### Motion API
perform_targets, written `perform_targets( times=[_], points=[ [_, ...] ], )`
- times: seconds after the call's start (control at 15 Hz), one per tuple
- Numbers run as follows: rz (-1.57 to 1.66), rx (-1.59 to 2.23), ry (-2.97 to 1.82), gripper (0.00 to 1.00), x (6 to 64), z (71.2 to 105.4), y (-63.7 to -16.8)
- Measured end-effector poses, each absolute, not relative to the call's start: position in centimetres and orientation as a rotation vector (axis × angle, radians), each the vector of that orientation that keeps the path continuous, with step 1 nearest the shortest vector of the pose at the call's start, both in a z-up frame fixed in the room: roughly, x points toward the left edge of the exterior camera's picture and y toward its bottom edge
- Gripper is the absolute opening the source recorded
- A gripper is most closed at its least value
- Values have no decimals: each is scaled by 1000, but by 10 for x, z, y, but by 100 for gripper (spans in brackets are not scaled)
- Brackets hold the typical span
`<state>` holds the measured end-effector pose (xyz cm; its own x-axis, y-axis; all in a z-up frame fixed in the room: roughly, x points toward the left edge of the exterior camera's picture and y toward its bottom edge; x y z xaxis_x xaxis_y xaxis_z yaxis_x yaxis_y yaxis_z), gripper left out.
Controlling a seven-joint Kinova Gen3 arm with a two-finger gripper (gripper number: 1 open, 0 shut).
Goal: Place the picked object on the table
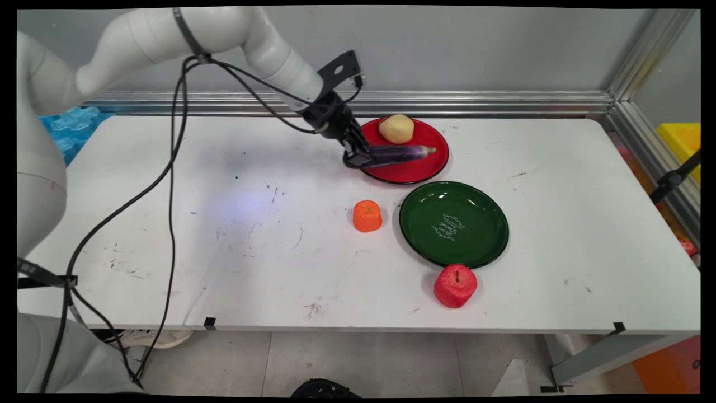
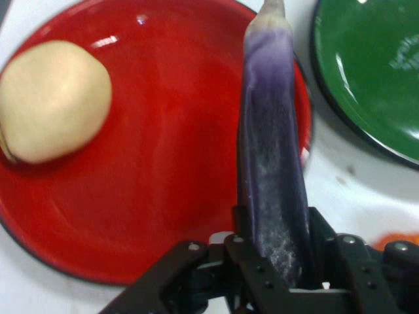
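My gripper [image 1: 361,157] [image 2: 275,252] is shut on the thick end of a purple eggplant [image 1: 400,154] [image 2: 272,150]. The eggplant points out over the red plate [image 1: 433,162] [image 2: 163,163], its pale tip toward the plate's right rim. A yellowish potato [image 1: 396,129] [image 2: 52,101] lies on the far part of the red plate, apart from the eggplant. The eggplant hangs above the plate.
A green plate [image 1: 453,224] [image 2: 373,72] sits just in front of the red one. An orange piece [image 1: 367,216] stands left of the green plate and a red apple [image 1: 455,286] lies at its near rim. Black cables hang from the arm on the left.
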<state>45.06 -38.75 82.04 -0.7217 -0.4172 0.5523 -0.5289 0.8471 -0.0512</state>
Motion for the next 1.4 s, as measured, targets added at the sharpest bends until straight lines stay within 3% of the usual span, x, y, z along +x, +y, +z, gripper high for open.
perform_targets(
  times=[0.53,1.4],
  points=[
    [265,702,-2532,0,479,827,-332],
    [295,680,-2516,0,489,801,-318]
  ],
)
